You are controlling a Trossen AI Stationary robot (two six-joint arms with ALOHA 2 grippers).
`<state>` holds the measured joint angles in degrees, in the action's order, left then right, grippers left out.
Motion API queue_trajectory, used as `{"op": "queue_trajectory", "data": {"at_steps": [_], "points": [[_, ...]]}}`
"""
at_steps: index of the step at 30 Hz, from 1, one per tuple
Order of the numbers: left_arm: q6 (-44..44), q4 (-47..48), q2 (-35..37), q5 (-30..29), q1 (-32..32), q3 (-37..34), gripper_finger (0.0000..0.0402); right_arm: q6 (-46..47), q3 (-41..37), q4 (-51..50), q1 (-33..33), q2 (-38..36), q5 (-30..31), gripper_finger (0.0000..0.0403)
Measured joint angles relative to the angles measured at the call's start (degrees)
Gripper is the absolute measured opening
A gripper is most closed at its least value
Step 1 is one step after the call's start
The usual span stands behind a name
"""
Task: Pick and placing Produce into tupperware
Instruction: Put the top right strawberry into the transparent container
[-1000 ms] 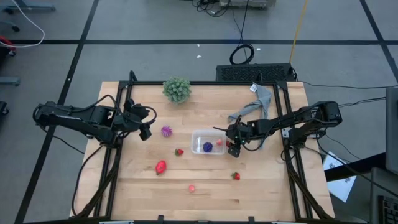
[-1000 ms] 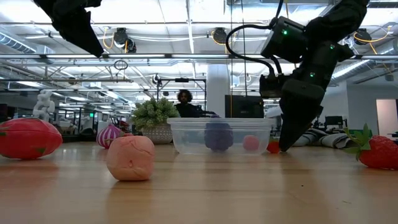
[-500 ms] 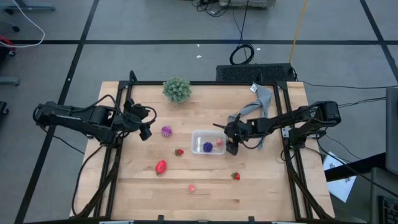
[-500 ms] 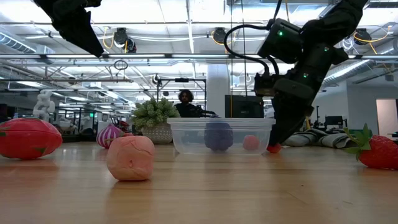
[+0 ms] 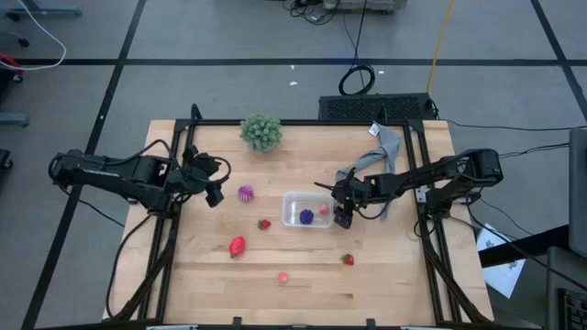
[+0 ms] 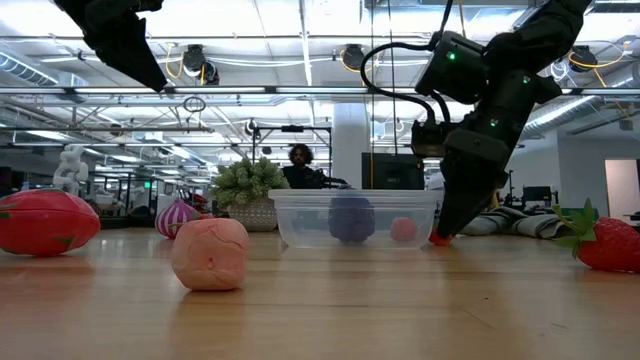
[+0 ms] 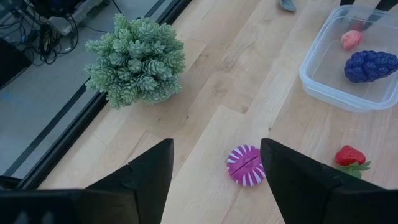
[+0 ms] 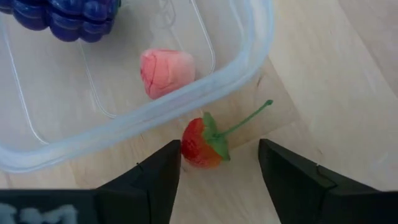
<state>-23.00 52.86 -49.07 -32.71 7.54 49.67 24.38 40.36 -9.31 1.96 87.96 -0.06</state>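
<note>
The clear tupperware (image 5: 295, 198) sits mid-table and holds a dark purple grape cluster (image 5: 305, 216) and a pink piece (image 8: 166, 71). A small strawberry (image 8: 202, 144) with a green stem lies on the table against the outside of the tupperware's right wall. My right gripper (image 5: 344, 218) is open, low over this strawberry, with one finger on each side of it. My left gripper (image 5: 213, 193) is open and empty at the left, just left of the spiky magenta ball (image 7: 245, 165). My right gripper comes from above, slanting down, with its fingers on either side of the small strawberry. One finger (image 8: 166, 171) is right beside the strawberry's red body (image 8: 191, 149). I cannot tell whether it touches. The strawberry lies on the table.
A green bushy plant (image 5: 260, 131) stands at the far edge. A grey cloth (image 5: 381, 154) lies at the far right. More produce lies on the table: a strawberry (image 5: 264, 223), a larger red piece (image 5: 238, 246), a pink piece (image 5: 282, 276) and a strawberry (image 5: 348, 259).
My right gripper has gone a little toward the table's left, closer to the tupperware's right wall, and now stands over the small strawberry there. The produce and the tupperware have stayed in place.
</note>
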Motion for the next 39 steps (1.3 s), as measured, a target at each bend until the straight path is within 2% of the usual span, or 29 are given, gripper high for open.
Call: {"op": "queue_trajectory", "data": {"at_steps": [9, 24, 39], "points": [[0.0, 0.0, 0.0, 0.0, 0.0, 0.0, 0.0243, 0.0, 0.0, 0.0, 0.0, 0.0, 0.0, 0.0155], [-0.2, 0.0, 0.0, 0.0, 0.0, 0.0, 0.0243, 0.3, 0.0, -2.0, 0.6, -0.1, 0.4, 0.0109], [-0.2, 0.0, 0.0, 0.0, 0.0, 0.0, 0.0243, 0.0, 0.0, -2.3, 1.4, -0.1, 0.4, 0.0097]]}}
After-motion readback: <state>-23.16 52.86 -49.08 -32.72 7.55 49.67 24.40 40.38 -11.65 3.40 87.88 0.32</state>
